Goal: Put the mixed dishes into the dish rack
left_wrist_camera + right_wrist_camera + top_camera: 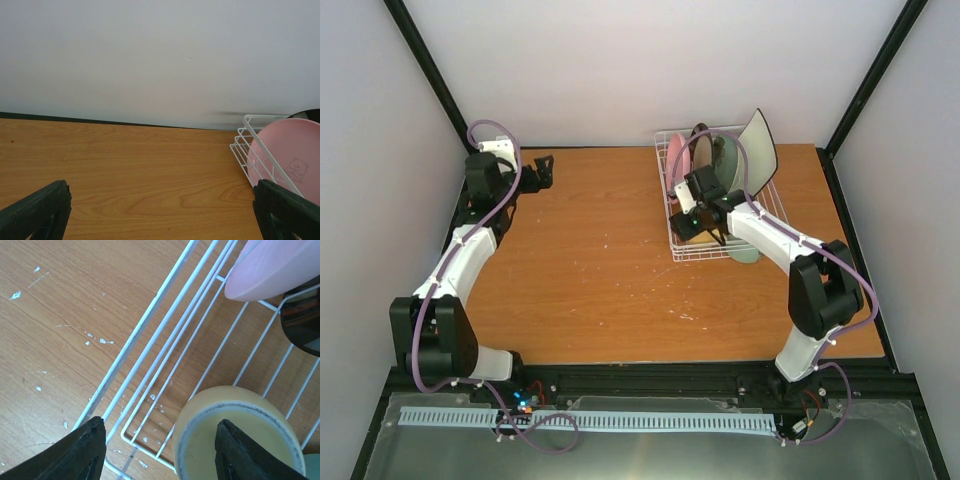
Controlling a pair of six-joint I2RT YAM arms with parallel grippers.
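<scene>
The white wire dish rack [672, 243] stands at the back right of the table. In its slots stand a pink plate [678, 160], a dark-rimmed beige plate [701, 148], a green plate [728, 160] and a tilted white square plate [760, 148]. A mint-green bowl [746, 254] peeks out under my right arm. My right gripper [692, 215] hovers over the rack's near left corner. In the right wrist view it [160, 430] is open: one finger is over the yellow mug's [210, 405] upturned base, the other outside, away from its wall. My left gripper [542, 170] is open at the back left.
The left wrist view shows bare wood between the open fingers, with the rack's end [242, 150] and the pink plate [290, 150] to the right. White crumbs [95, 340] dot the table beside the rack. Walls close in the back and both sides.
</scene>
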